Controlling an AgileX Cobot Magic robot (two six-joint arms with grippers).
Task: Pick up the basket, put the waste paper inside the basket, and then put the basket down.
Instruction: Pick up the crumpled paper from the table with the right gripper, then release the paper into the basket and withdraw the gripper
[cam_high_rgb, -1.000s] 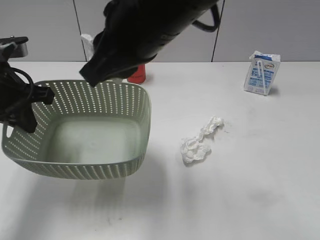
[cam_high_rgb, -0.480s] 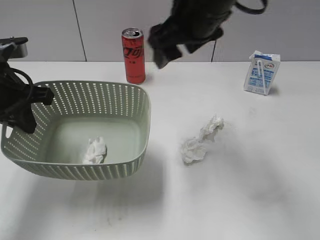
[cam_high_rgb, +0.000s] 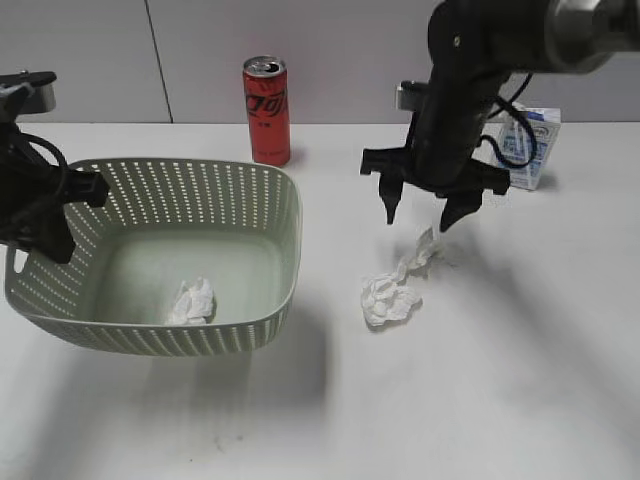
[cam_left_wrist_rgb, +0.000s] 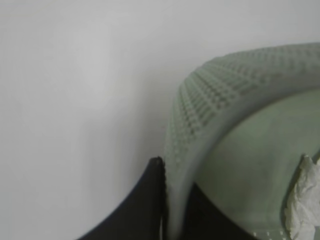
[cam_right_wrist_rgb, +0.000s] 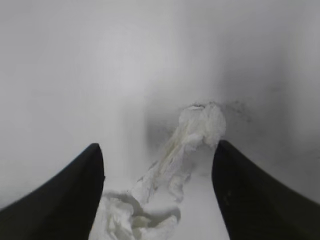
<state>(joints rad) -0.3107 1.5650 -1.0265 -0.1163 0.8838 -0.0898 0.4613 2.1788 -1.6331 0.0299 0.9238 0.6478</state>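
Note:
The sage-green basket (cam_high_rgb: 250, 215) hangs tilted above the table at the left, held by its left rim. My left gripper (cam_high_rgb: 45, 205) is shut on that rim; the left wrist view shows the wall (cam_left_wrist_rgb: 200, 100) pinched between my fingers (cam_left_wrist_rgb: 175, 200). One white waste paper wad (cam_high_rgb: 190, 300) lies inside the basket and shows in the left wrist view (cam_left_wrist_rgb: 302, 200). A twisted waste paper strip (cam_high_rgb: 400, 280) lies on the table right of the basket. My right gripper (cam_high_rgb: 418, 215) is open and empty just above it, and the strip (cam_right_wrist_rgb: 175, 165) sits between its fingers (cam_right_wrist_rgb: 157, 150).
A red drink can (cam_high_rgb: 267, 110) stands at the back behind the basket. A blue-and-white drink carton (cam_high_rgb: 525, 145) stands at the back right, partly behind my right arm. The table is white (cam_high_rgb: 450, 400).
My right arm has swung from over the basket to the right and come down over the paper strip. A paper wad dropped into the basket. The basket and left gripper have stayed put.

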